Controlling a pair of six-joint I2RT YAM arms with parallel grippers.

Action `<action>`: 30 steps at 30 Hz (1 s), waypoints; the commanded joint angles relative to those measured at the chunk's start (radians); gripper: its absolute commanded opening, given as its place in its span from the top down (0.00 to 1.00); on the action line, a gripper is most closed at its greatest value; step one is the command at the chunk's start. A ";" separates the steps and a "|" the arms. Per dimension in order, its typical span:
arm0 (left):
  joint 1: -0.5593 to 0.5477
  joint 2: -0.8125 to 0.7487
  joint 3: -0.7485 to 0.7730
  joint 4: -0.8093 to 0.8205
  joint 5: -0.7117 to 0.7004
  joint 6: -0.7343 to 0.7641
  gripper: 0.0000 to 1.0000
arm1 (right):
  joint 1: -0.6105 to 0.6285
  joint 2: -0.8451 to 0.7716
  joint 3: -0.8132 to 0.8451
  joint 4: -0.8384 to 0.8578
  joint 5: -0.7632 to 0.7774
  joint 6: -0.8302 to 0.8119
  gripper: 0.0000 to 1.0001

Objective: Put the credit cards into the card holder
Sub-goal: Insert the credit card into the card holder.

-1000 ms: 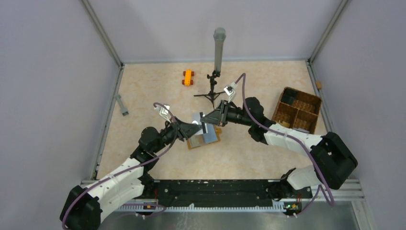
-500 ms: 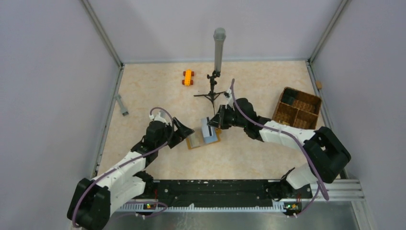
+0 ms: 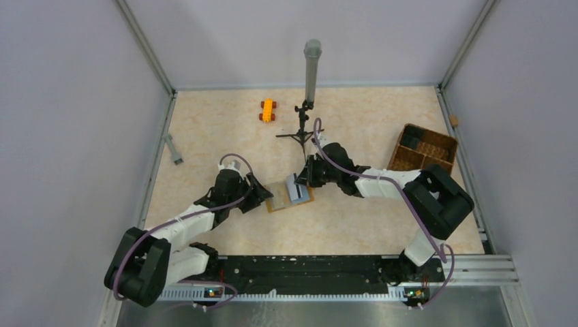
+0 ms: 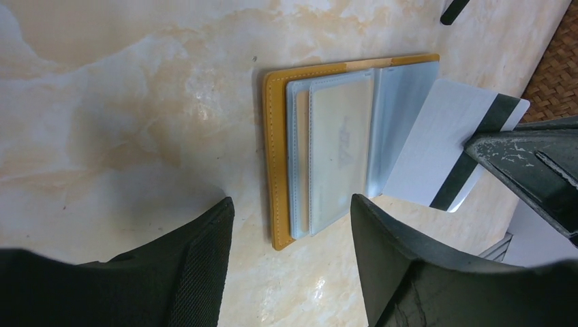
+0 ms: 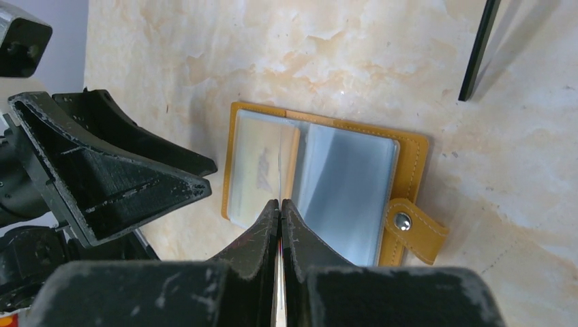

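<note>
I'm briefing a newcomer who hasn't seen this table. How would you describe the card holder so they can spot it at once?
Look at the middle of the marble-patterned table, between the two robot arms. There lies the card holder, a flat mustard-orange wallet spread open, showing clear plastic sleeves. Unlike the small orange toy car farther back or the brown wicker basket at the right, it is thin, with a snap tab.

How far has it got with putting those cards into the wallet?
Done: the orange card holder lies open on the table, and one clear sleeve already seems to hold a pale card. In hand: the right pincer is shut on a white card with a dark stripe, angled at the sleeves. The left pincer is open beside the holder. Left: sliding that card in.
</note>
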 commanded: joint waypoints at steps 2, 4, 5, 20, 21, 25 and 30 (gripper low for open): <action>0.007 0.071 0.049 0.008 0.023 0.045 0.37 | 0.006 0.040 0.055 0.086 -0.015 -0.010 1.00; 0.007 0.088 0.058 0.008 0.021 0.052 0.39 | 0.007 0.047 0.056 0.090 -0.015 -0.008 1.00; 0.007 0.094 0.062 0.007 0.017 0.054 0.40 | 0.006 0.051 0.057 0.090 -0.015 -0.006 1.00; 0.007 0.139 0.077 -0.009 0.003 0.073 0.46 | 0.006 0.103 0.050 0.122 -0.031 0.020 1.00; 0.007 0.139 0.076 -0.009 0.002 0.073 0.47 | 0.006 0.108 0.050 0.120 -0.030 0.023 1.00; 0.007 0.144 0.077 -0.007 0.004 0.075 0.48 | 0.008 0.125 0.061 0.071 -0.019 0.053 1.00; 0.007 0.158 0.070 0.004 0.015 0.072 0.51 | 0.006 0.130 0.039 0.060 -0.008 0.091 1.00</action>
